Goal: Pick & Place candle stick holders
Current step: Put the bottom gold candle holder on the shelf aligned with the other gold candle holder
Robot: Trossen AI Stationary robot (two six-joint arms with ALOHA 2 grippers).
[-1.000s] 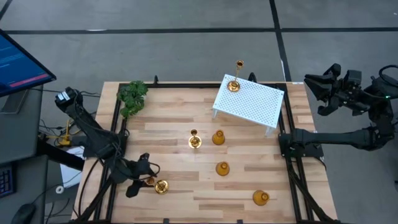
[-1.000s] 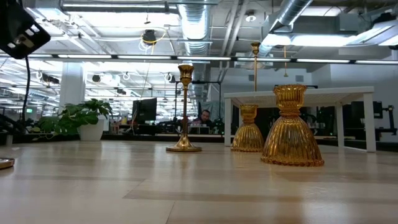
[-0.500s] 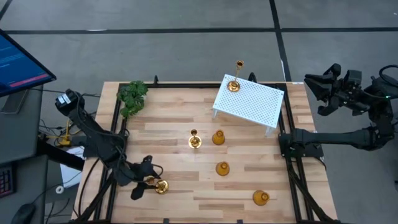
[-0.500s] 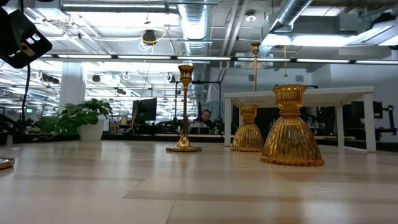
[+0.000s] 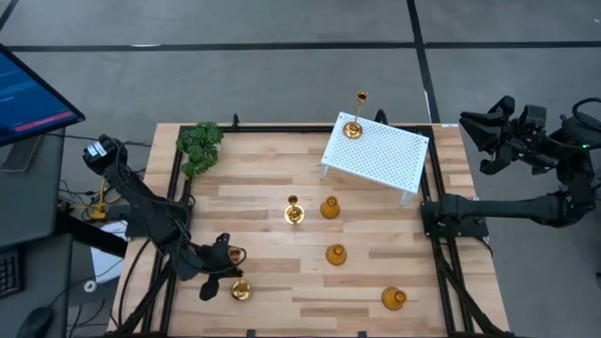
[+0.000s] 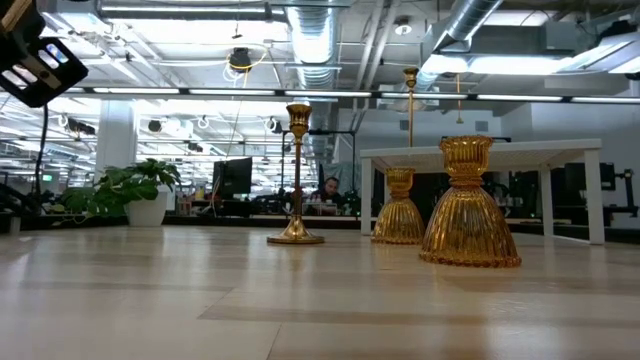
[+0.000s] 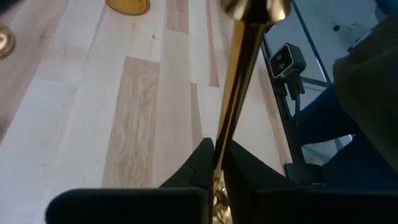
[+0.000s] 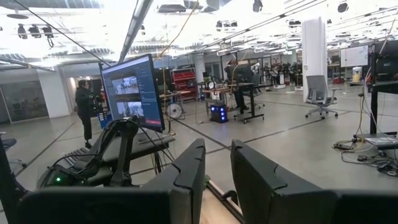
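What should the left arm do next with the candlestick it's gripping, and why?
Probably carry it to the white stand. The left gripper is shut on the tall brass stick at the stem, low over the table near its front left corner.

No text, label, brand, number or sign can be read in any of the views. A monitor (image 5: 28,94) stands beside the table (image 5: 263,192), off its left edge in the high view, and lines are shown on its screen (too small to be made out). A second screen (image 8: 134,90) is seen in the room in the right wrist view, and nothing on it can be read either.
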